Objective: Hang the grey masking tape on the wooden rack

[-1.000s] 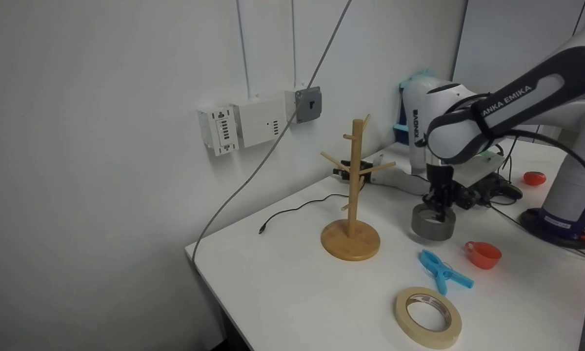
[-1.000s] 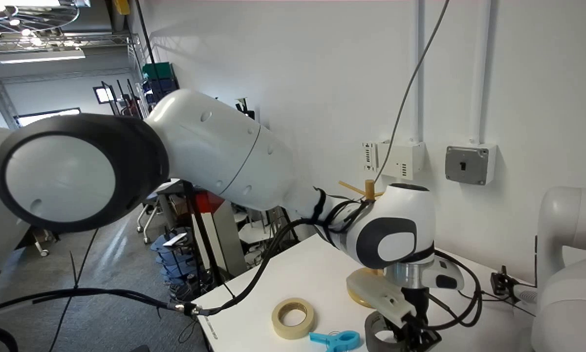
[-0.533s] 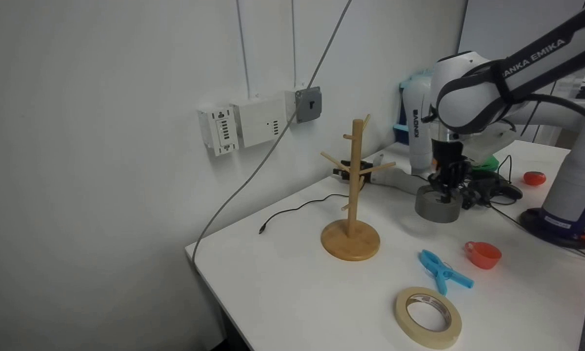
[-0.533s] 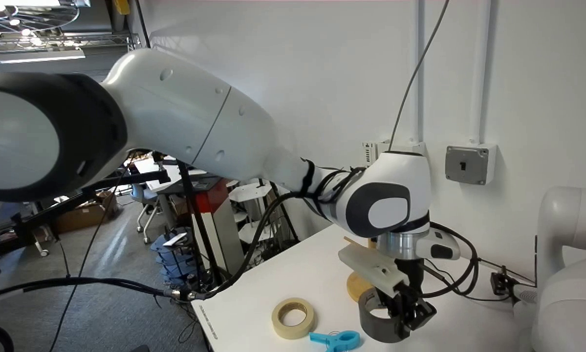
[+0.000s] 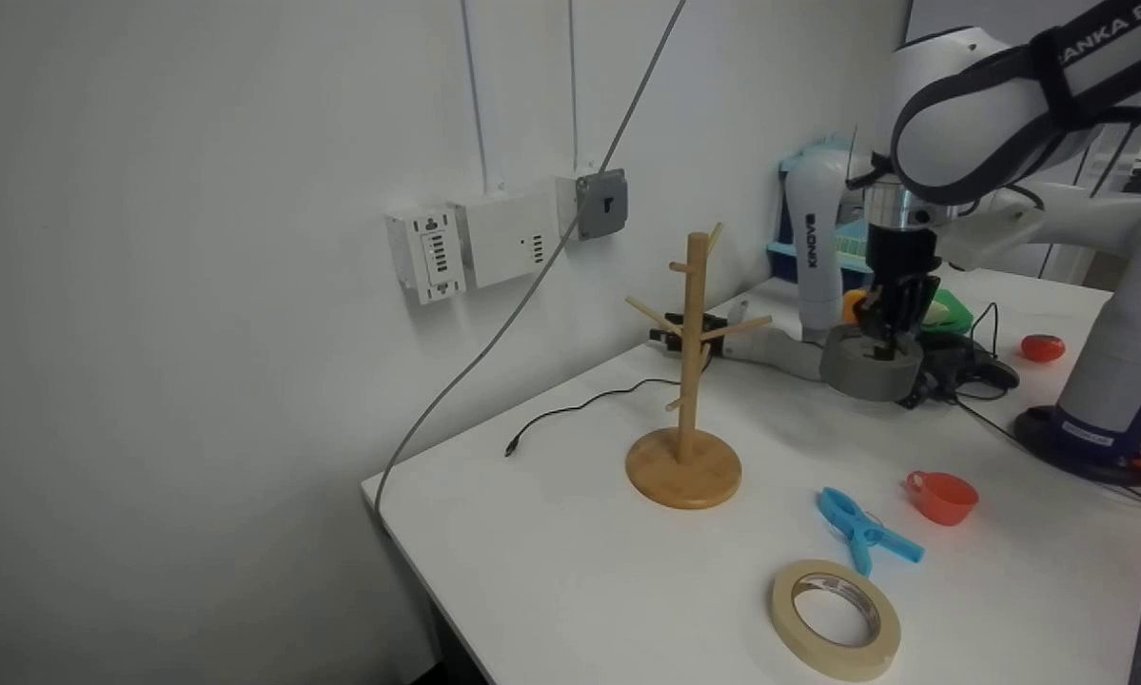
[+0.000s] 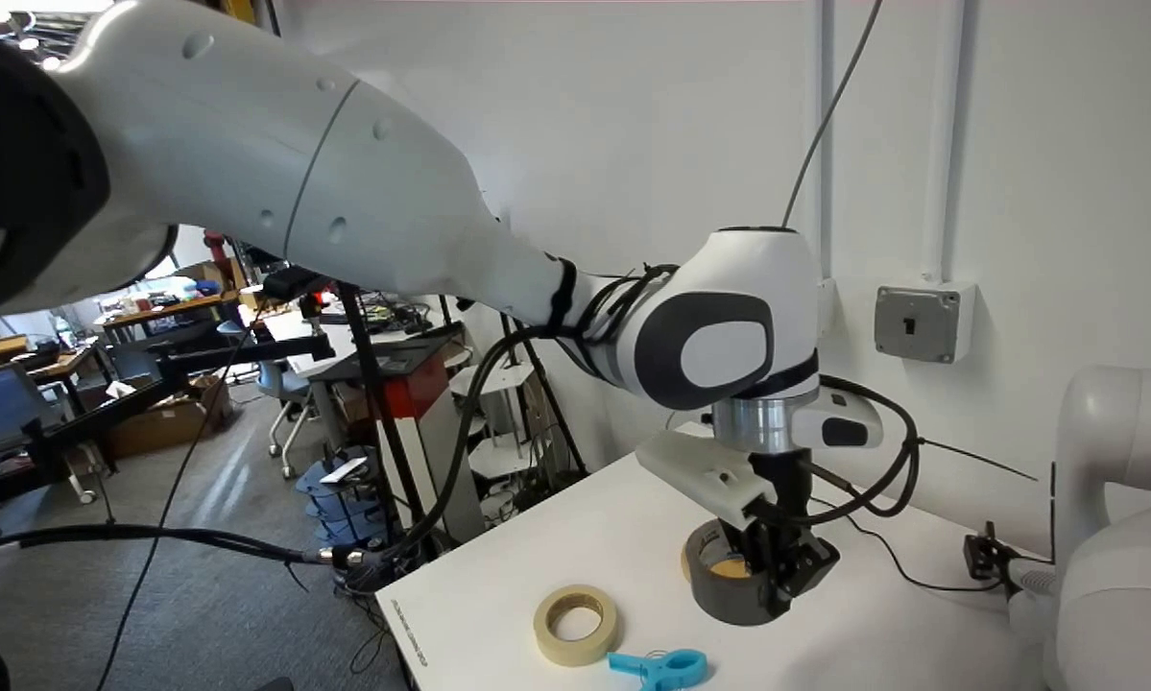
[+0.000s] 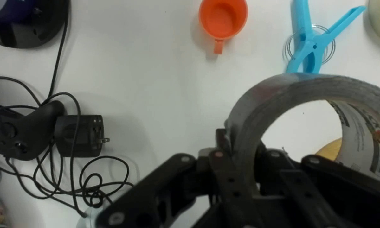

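By my judgement I was about halfway: the picking-up was done, the hanging was not. My black two-fingered pincer [image 7: 242, 146] was pinching the wall of the small, thick roll of dull grey tape [image 5: 867, 378], one finger inside the centre hole and one against the outside, and the roll hung in the air above the white tabletop [image 5: 570, 552]. In an exterior view it was off to one side of the light-brown wooden rack [image 5: 690, 385], an upright post on a round disc base with short pegs branching out, and apart from it; in the wrist view a bit of that base showed through the hole, though only by line of sight. What was left, as I saw it, was to bring the roll across, tip it, thread it onto a peg and let go. The tipping looked like the fussy part to me, because the hole faced mostly upward while the pegs slanted outward. As for containers, the small orange-red plastic cup [image 7: 223, 19] with a loop handle sat mouth up on the tabletop, and I looked down onto its plain inner bottom. Farther back was a bright green object [image 5: 958, 309], possibly a shallow bowl, with something pale [image 5: 934, 315] in it or in front of it; I could not tell which. Beyond that, a light-blue slotted plastic piece [image 5: 854, 233], perhaps a basket, showed only in part, its contents hidden from me.
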Controlling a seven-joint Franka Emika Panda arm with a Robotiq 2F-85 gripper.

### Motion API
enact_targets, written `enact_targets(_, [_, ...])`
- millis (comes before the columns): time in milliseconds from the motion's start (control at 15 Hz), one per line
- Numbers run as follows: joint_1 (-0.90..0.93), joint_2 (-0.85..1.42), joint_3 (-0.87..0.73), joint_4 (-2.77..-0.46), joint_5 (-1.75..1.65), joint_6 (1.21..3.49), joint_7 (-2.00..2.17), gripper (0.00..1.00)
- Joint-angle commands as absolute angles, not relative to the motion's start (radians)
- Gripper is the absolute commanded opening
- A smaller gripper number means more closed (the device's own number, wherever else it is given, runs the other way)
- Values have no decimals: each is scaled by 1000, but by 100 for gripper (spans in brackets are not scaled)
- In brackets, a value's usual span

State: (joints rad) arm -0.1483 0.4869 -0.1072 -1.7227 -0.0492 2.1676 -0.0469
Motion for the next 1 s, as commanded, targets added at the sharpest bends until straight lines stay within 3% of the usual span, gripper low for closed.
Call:
enact_targets(0, [-153,377,-100,-1816,-41,2235,-74,5])
enact_targets(933, [-138,227,-65,-1954,-26,2482,-103,5])
